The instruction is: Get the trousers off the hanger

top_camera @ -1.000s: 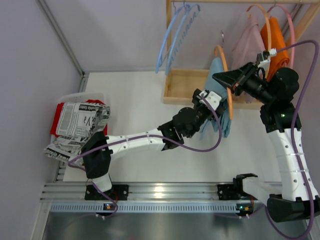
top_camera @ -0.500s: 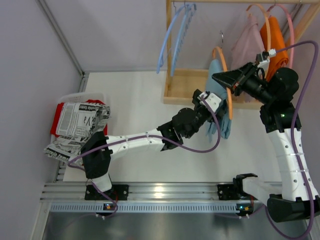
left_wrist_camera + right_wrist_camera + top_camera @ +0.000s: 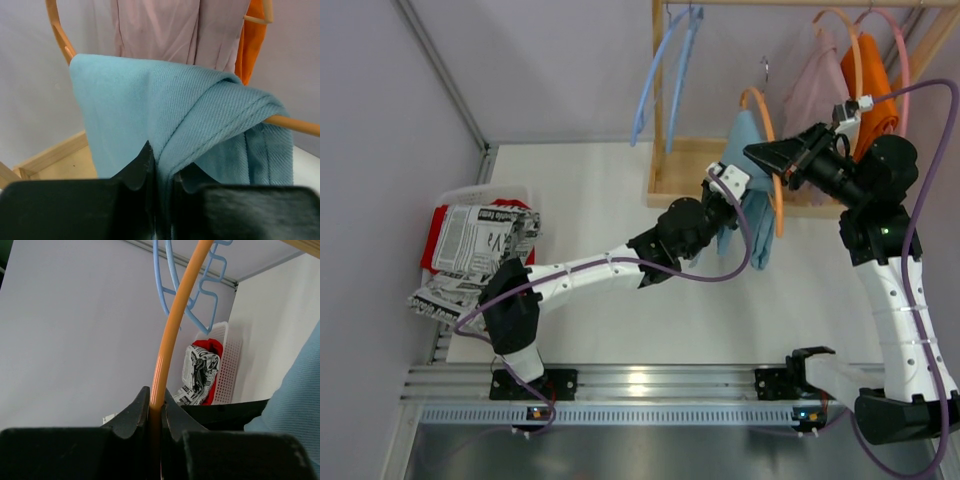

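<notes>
A robot lab (a boxed-in test cell): two arms [image 3: 585, 272] bolted to an aluminium rail [image 3: 650, 382], bare grey walls [image 3: 550, 70], a wooden rack [image 3: 680, 175] of hangers [image 3: 756, 93].

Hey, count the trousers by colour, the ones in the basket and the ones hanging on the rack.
Red trousers: 1
White trousers with black print: 1
Light blue trousers: 1
Mauve trousers: 1
Orange trousers: 1
Total: 5
</notes>
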### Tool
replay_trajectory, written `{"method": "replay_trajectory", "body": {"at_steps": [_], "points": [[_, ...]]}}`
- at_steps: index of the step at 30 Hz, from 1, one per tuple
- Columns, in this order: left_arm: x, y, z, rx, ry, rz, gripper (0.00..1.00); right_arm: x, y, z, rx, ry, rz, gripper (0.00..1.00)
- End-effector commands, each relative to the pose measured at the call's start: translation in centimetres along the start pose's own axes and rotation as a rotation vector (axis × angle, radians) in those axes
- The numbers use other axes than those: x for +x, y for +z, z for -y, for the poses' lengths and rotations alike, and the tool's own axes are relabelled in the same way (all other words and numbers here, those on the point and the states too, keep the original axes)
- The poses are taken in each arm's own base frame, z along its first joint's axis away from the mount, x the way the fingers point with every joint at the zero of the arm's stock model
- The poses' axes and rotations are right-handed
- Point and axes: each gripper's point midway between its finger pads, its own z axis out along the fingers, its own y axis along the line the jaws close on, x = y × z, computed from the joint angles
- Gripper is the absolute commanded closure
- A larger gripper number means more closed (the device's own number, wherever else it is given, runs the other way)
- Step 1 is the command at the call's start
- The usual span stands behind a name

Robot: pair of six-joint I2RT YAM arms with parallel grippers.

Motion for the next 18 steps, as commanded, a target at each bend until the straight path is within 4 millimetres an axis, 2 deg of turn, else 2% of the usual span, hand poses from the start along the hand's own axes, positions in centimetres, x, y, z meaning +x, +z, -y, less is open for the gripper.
{"method": "replay_trajectory", "body": {"at_steps": [1, 3, 6, 7, 9, 10, 12, 14, 15, 17, 18], "points": [[-5.1, -0.3, -2.4, -0.04, -0.035, 0.094, 1.0, -0.1, -2.6, -7.7, -0.245, -0.23, 0.06, 1.0], [-6.3, -0.5, -1.9, -0.016, -0.046, 0.117, 1.0, 0.0, -2.4, -6.9, -0.232, -0.241, 0.061, 1.0], [-9.1, -1.2, -1.3, 0.024, -0.05, 0.168, 1.0, 0.4, -1.8, -4.1, -0.185, -0.229, 0.056, 1.0], [-9.9, -1.4, -1.2, 0.031, -0.046, 0.184, 1.0, 0.7, -1.5, -2.5, -0.155, -0.207, 0.048, 1.0], [-12.4, -2.0, -1.1, 0.045, -0.055, 0.227, 1.0, 1.0, -1.2, -1.1, -0.132, -0.191, 0.039, 1.0], [-13.2, -2.2, -1.2, 0.044, -0.05, 0.24, 1.0, 1.3, -0.9, 0.1, -0.112, -0.166, 0.03, 1.0], [-15.7, -3.0, -1.9, 0.028, -0.065, 0.279, 1.0, 1.6, -0.7, 1.2, -0.099, -0.117, 0.01, 1.0], [-16.8, -3.6, -2.6, 0.009, -0.068, 0.284, 1.0, 1.5, -0.6, 1.6, -0.111, -0.123, 0.015, 1.0], [-18.3, -4.4, -3.1, 0.003, -0.076, 0.307, 1.0, 1.3, -0.5, 2.1, -0.104, -0.115, 0.021, 1.0], [-19.1, -5.1, -3.8, -0.021, -0.077, 0.309, 1.0, 1.2, -0.5, 3.1, -0.091, -0.101, 0.018, 1.0], [-20.5, -5.6, -4.3, -0.031, -0.085, 0.327, 1.0, 0.7, -0.4, 3.7, -0.078, -0.088, 0.027, 1.0]]}}
